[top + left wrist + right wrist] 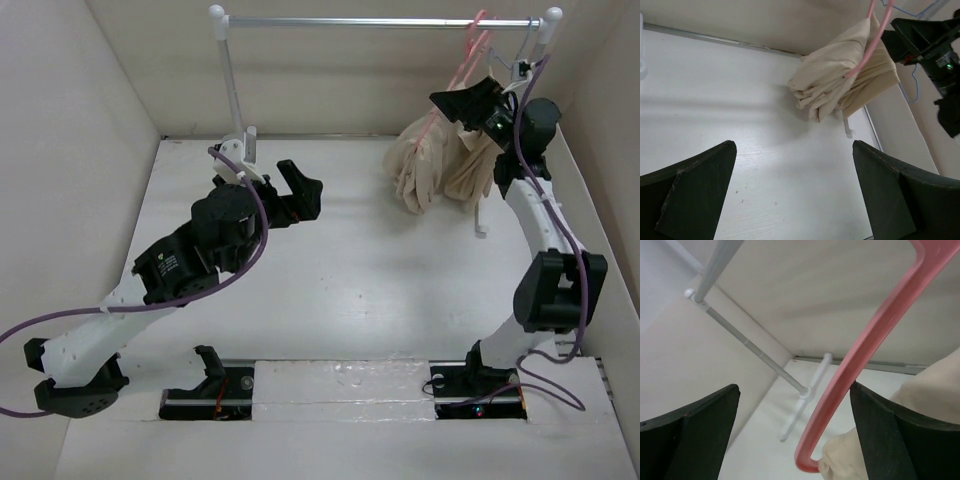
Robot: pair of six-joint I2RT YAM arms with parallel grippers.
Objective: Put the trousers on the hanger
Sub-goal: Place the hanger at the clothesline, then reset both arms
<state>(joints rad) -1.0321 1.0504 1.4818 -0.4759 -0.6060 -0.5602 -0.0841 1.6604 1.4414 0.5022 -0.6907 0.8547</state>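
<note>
The beige trousers (440,165) hang folded over the bar of the pink hanger (472,55), which hangs by its hook on the rack rail at the back right. My right gripper (466,102) is open just to the right of the hanger, above the trousers. In the right wrist view the pink hanger (867,347) runs between my open fingers, close to the right finger (905,440), and is not gripped; the trousers (935,385) bulge below it. My left gripper (300,190) is open and empty over the table's middle left. The left wrist view shows the trousers (835,87) and hanger (871,45) ahead.
The white clothes rack has a metal rail (380,21) across the back, a left post (232,85) and white feet (482,222) on the table. A thin blue wire hanger (913,80) hangs to the right of the trousers. Beige walls close in the back and both sides.
</note>
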